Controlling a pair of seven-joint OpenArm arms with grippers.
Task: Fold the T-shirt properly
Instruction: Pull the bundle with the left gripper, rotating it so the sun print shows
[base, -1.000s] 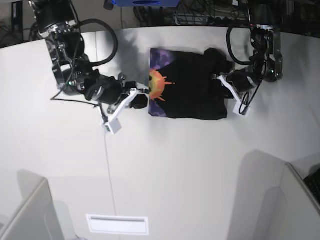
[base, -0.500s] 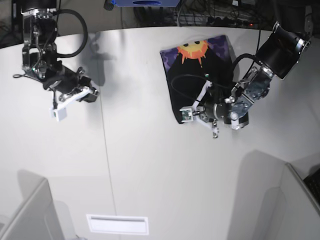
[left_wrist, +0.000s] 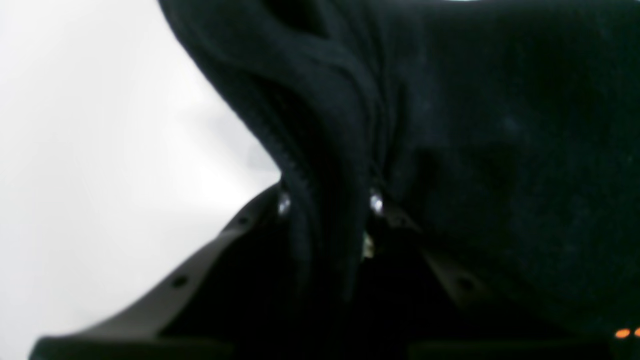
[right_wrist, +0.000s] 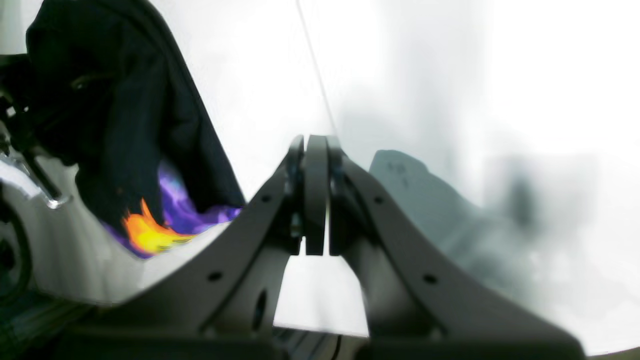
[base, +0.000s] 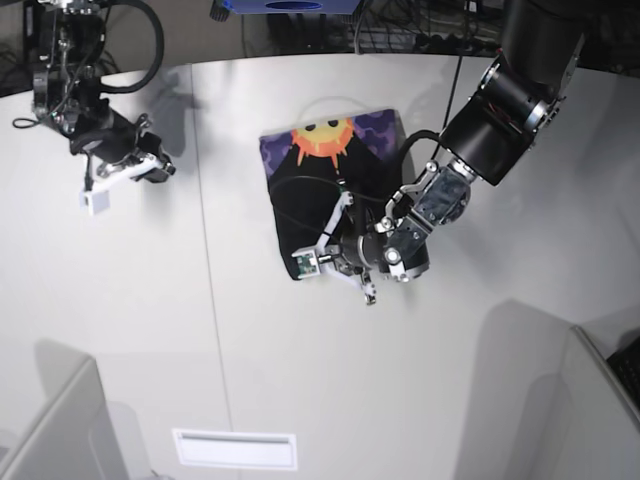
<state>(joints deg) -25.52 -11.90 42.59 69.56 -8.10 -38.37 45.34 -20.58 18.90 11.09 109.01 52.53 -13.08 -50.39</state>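
Observation:
The T-shirt (base: 345, 185) lies folded small on the white table, black with the orange sun print (base: 322, 138) on purple at its far edge. My left gripper (base: 318, 262) reaches across from the right and is shut on the middle of the shirt's near edge. In the left wrist view a thick fold of black cloth (left_wrist: 325, 150) runs down between the fingers (left_wrist: 240, 235). My right gripper (base: 160, 168) hovers far to the left, shut and empty. Its wrist view shows the fingertips (right_wrist: 316, 165) pressed together, with the T-shirt (right_wrist: 125, 115) and its print (right_wrist: 145, 232) off to the left.
A thin seam (base: 215, 330) runs down the table (base: 300, 380). A white label strip (base: 235, 448) sits near the front edge. Grey partitions stand at the front left (base: 55, 430) and front right (base: 590, 400). Cables and a blue box (base: 290, 6) lie behind the table.
The left gripper has carried the T-shirt's held edge leftward and toward the front, shifting the whole shirt left. The right arm has drawn farther left and back, away from the shirt.

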